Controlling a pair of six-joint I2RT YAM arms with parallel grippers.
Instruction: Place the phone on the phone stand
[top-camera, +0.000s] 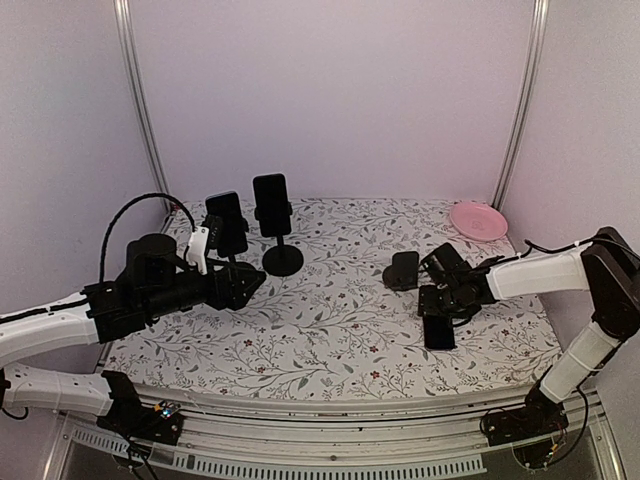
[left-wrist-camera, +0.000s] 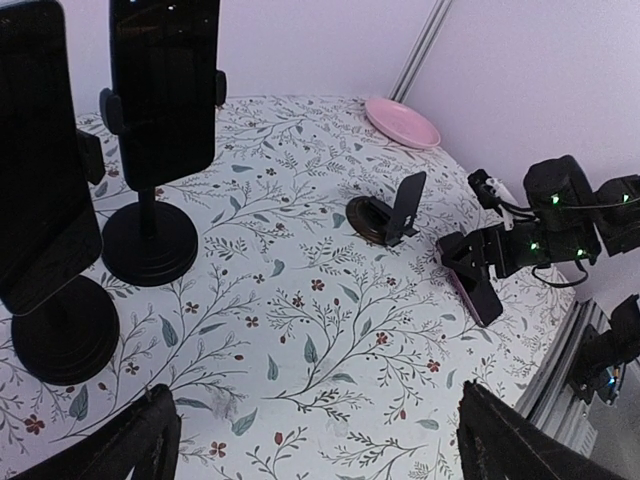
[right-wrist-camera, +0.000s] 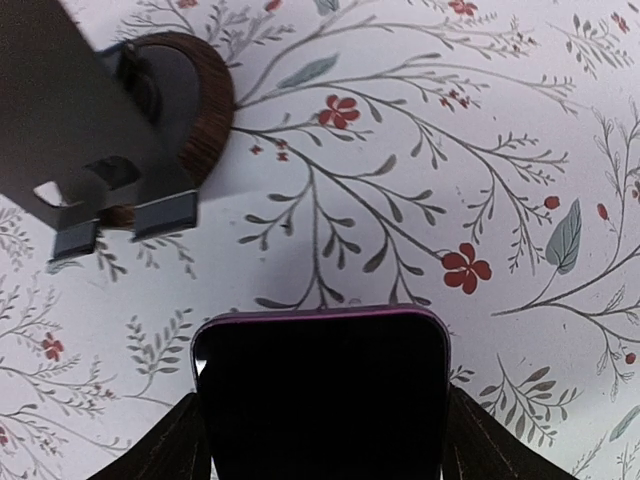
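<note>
Closest to the lens, bottom centre of the right wrist view: right hand (right-wrist-camera: 320, 432) clamped on the phone (right-wrist-camera: 320, 400). Its fingers (right-wrist-camera: 182, 445) press against both long edges. Phone has a dark screen and a purple rim, with its top end pointing up the frame. A shadow lies on the surface (right-wrist-camera: 420, 150) just beyond that end.

Stand (right-wrist-camera: 150, 120) is in the upper left of the same view, with a round brown base and a dark back plate that has two small lips. It is apart from the phone, with bare floral cloth between them.

Top view: right hand (top-camera: 440, 300) is right of centre and the phone (top-camera: 437, 331) hangs out below it toward the bottom of the frame. Stand (top-camera: 402, 270) is just to its upper left and carries nothing. Pink plate (top-camera: 478, 220) sits at the far right corner.

Left wrist view: phone (left-wrist-camera: 476, 290) is tilted, upper end in the hand. Cannot tell whether the low end touches the surface.

Left hand (top-camera: 250, 285) is at centre left of the top view, fingers spread wide apart and gripping nothing. From its own camera the fingers (left-wrist-camera: 130, 450) show at the two bottom corners.

Tall stands (top-camera: 283, 258) are at upper left, side by side, each carrying an upright dark handset (top-camera: 272, 205).
</note>
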